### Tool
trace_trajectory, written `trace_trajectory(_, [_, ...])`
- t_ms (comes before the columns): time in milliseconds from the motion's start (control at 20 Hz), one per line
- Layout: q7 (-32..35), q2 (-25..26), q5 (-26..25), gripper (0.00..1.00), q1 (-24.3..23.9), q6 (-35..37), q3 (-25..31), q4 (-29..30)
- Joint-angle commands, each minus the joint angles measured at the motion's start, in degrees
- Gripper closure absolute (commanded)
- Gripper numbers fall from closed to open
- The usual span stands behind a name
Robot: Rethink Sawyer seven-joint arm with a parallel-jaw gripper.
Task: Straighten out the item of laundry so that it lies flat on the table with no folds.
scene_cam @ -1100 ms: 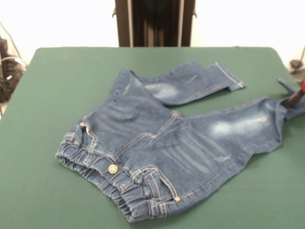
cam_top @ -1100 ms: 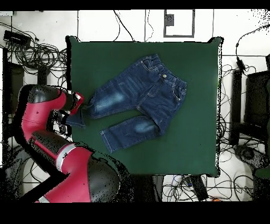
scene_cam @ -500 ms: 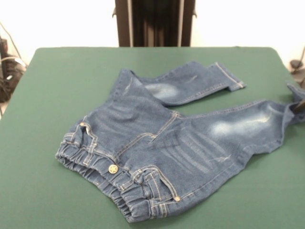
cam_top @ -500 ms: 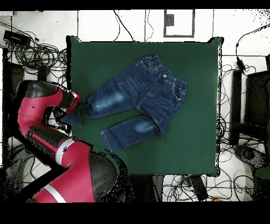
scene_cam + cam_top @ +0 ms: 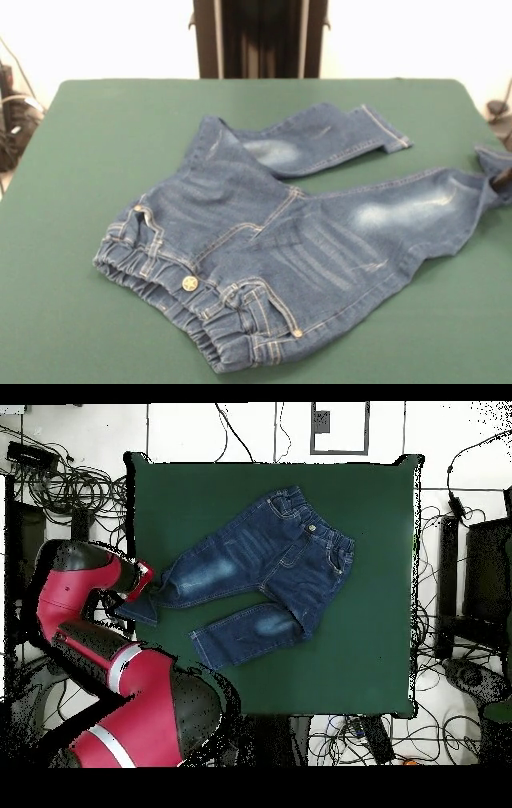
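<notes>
The item of laundry (image 5: 272, 232), a small pair of blue jeans, lies on the green table (image 5: 96, 160) with its gathered waistband toward the near left. One leg reaches the back right. The other leg is stretched to the right edge, where its cuff (image 5: 492, 158) stands raised and bunched. My gripper (image 5: 504, 178) shows only as a dark tip at that cuff and looks shut on it. In the overhead view the jeans (image 5: 270, 569) spread from the waistband at upper right, and the gripper (image 5: 143, 587) sits at the held cuff (image 5: 135, 609) by the table's left edge.
The red arm (image 5: 90, 634) curves in beside the table's (image 5: 380, 644) left edge in the overhead view. Cables and equipment (image 5: 70, 484) lie on the floor around the table. A dark pedestal (image 5: 260, 38) stands behind the far side.
The gripper has drawn the held cuff outward toward the table's edge, pulling that leg straighter and lower. Over the last half second it has hardly moved.
</notes>
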Motion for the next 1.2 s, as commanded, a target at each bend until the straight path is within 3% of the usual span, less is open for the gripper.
trace_trajectory(50, [9.7, -1.9, 5.3, 1.00, 0.8, -0.6, 1.9, 2.6])
trace_trajectory(750, [12.0, 3.1, 6.5, 1.00, 1.7, -10.9, 6.4, -8.9])
trace_trajectory(1200, [12.2, 3.6, 11.6, 1.00, 1.5, -19.9, 8.5, -12.5])
